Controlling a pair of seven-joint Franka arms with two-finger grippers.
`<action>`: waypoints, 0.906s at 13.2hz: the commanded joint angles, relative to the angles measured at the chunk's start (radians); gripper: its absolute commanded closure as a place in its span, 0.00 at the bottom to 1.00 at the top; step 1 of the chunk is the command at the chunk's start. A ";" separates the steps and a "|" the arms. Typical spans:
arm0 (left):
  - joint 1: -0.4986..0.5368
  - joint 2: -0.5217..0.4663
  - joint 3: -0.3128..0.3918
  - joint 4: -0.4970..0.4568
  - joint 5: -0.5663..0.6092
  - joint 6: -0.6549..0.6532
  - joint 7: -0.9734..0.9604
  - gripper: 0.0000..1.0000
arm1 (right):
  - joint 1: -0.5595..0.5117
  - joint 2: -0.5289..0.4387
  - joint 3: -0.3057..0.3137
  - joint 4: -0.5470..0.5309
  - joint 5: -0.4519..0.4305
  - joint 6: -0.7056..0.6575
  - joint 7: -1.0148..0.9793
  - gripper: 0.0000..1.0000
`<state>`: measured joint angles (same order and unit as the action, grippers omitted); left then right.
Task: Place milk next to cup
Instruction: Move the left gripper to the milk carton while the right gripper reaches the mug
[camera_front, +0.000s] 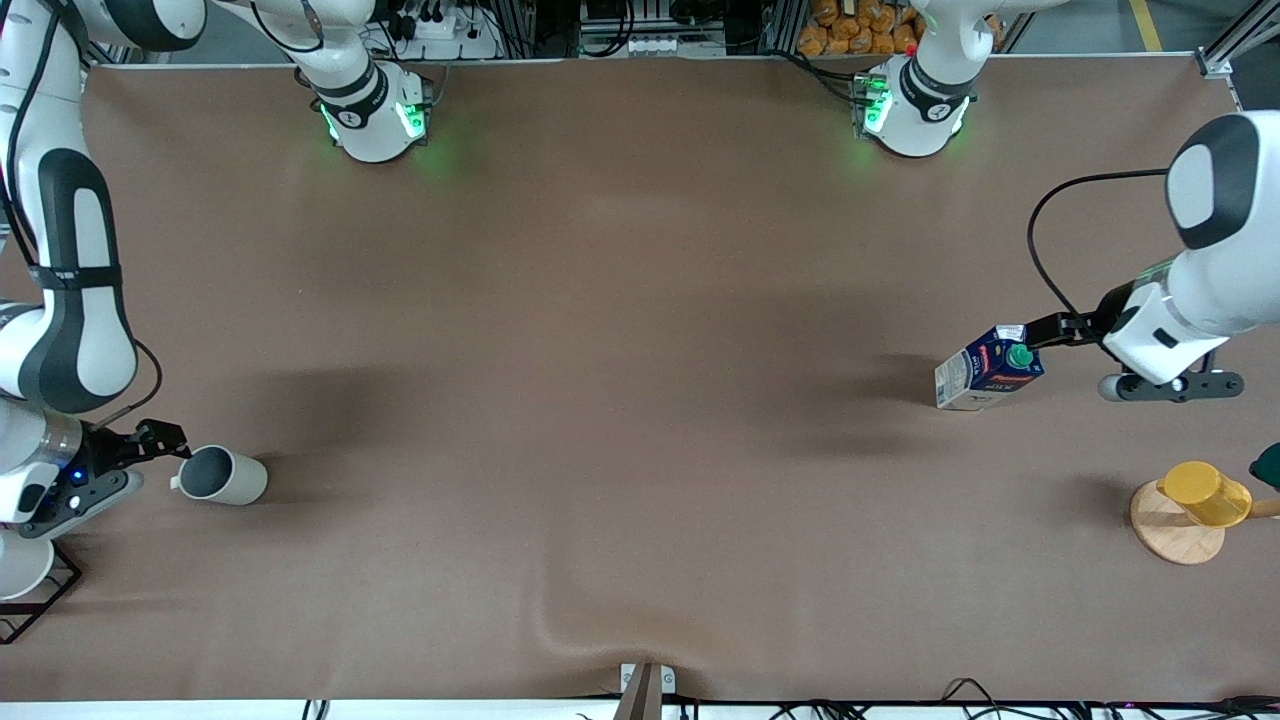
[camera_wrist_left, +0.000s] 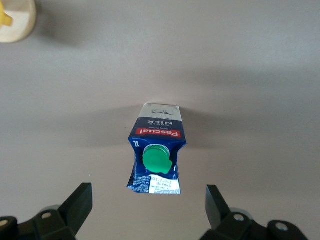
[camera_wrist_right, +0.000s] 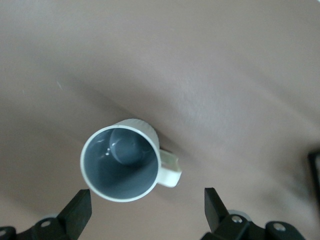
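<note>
Jaws spread on both arms: the left gripper (camera_wrist_left: 145, 210) hangs just beside the milk (camera_front: 988, 368), which stands upright toward the left arm's end of the table; the right gripper (camera_wrist_right: 147, 215) hangs beside the cup (camera_front: 222, 476), standing well apart from it toward the right arm's end

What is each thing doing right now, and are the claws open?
Milk: upright on the table, green cap on, not gripped.
Cup: upright, empty, not gripped.
Left claw: open, beside the milk.
Right claw: open, beside the cup.
Yellow cup: on a round wooden stand.
</note>
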<state>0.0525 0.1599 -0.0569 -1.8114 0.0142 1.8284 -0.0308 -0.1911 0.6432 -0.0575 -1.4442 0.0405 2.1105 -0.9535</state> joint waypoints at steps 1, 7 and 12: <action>0.018 -0.029 -0.009 -0.092 -0.014 0.075 0.015 0.00 | -0.013 0.029 0.011 0.027 0.024 0.003 -0.164 0.00; 0.030 0.015 -0.011 -0.114 -0.016 0.134 0.023 0.00 | -0.036 0.095 0.011 0.027 0.154 0.061 -0.485 0.00; 0.030 0.029 -0.012 -0.184 -0.014 0.235 0.023 0.00 | -0.037 0.125 0.011 0.027 0.193 0.138 -0.603 0.00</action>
<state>0.0675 0.1991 -0.0574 -1.9652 0.0142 2.0307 -0.0293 -0.2153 0.7488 -0.0593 -1.4439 0.2133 2.2502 -1.5236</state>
